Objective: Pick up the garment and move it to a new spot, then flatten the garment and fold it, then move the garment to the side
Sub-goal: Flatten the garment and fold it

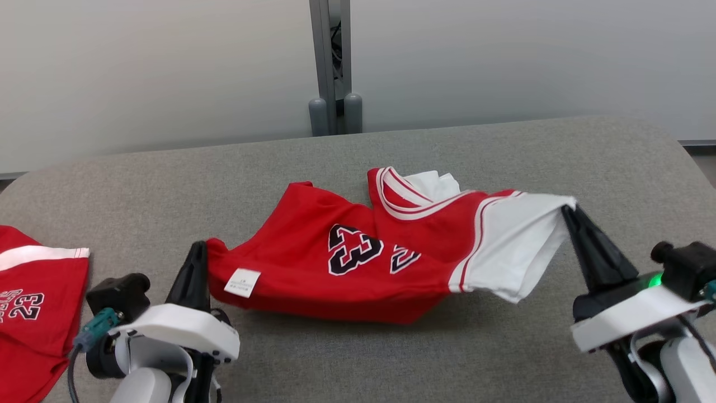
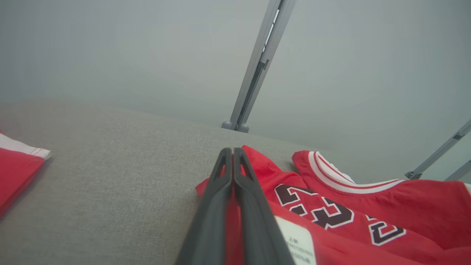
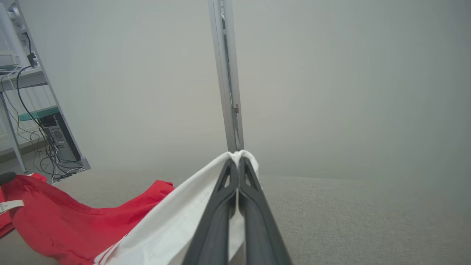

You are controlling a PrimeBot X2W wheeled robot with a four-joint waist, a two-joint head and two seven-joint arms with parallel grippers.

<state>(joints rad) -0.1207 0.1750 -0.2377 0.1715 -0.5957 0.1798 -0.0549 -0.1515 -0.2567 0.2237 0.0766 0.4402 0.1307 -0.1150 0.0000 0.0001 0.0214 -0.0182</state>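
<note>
Left hand pinches garment at red corner | right hand clamps its white edge | I judge it light, limp, sagging onto surface; corners suit gripping.

Smooth, slightly shiny cloth garment on a matt, coarse-woven grey fabric surface

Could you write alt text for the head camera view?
A red-and-white basketball jersey numbered 23 is stretched over a grey fabric table, with left gripper jaws shut on its red edge, right gripper jaws on its white corner. Another red garment lies far left.
</note>
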